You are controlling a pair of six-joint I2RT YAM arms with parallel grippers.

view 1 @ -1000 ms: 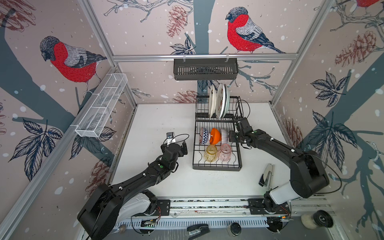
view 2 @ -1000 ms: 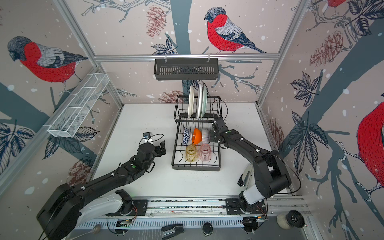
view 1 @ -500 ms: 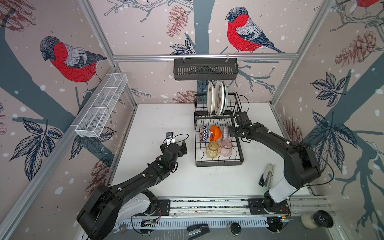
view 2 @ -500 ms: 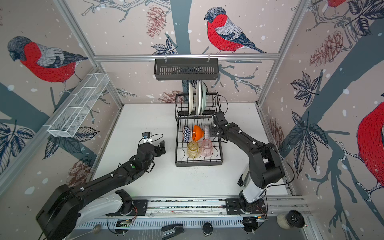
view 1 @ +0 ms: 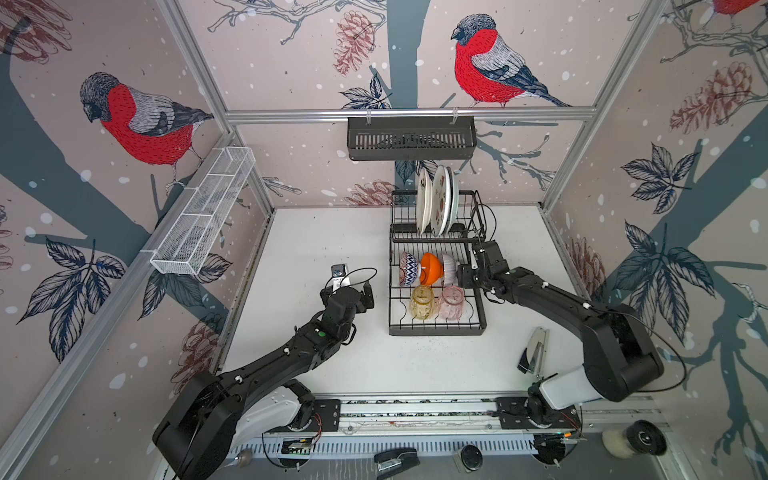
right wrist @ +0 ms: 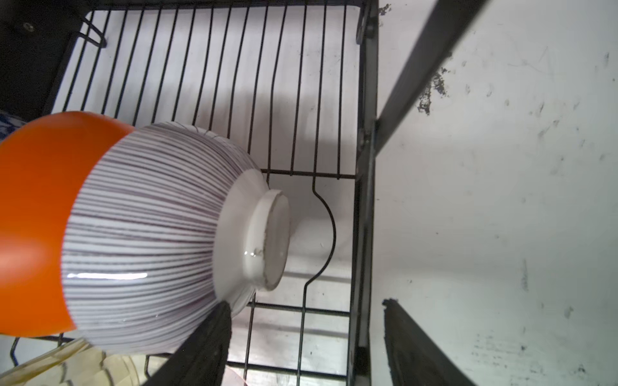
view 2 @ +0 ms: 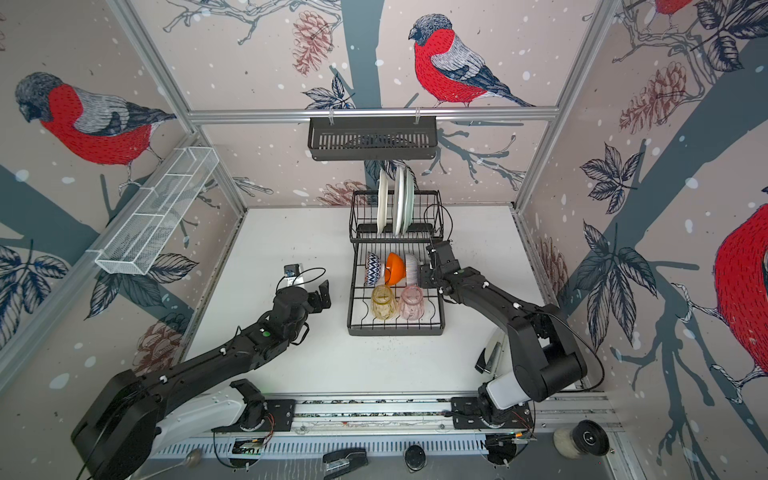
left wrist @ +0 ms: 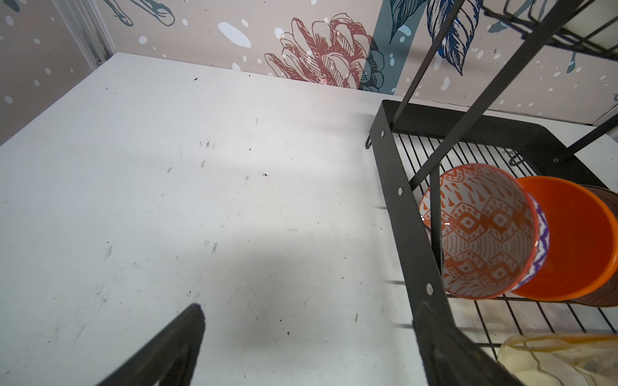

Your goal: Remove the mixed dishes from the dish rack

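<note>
Right claw (right wrist: 306,304) spread, empty, seemingly straddling dish rack (right wrist: 363,234) rail, lower frame; closing could topple ribbed bowl (right wrist: 150,234). Left claw (view 1: 360,296) fully spread, empty.

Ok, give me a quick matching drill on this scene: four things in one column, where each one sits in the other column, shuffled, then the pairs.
1 plates
2 orange bowl
3 amber tumbler
4 left gripper

A over the bare table, left of the rack
B lower tier, between the patterned bowl and the ribbed bowl
C top tier of the dish rack, standing on edge
D lower tier, beside the pink tumbler

Pairs: 1-C, 2-B, 3-D, 4-A
</note>
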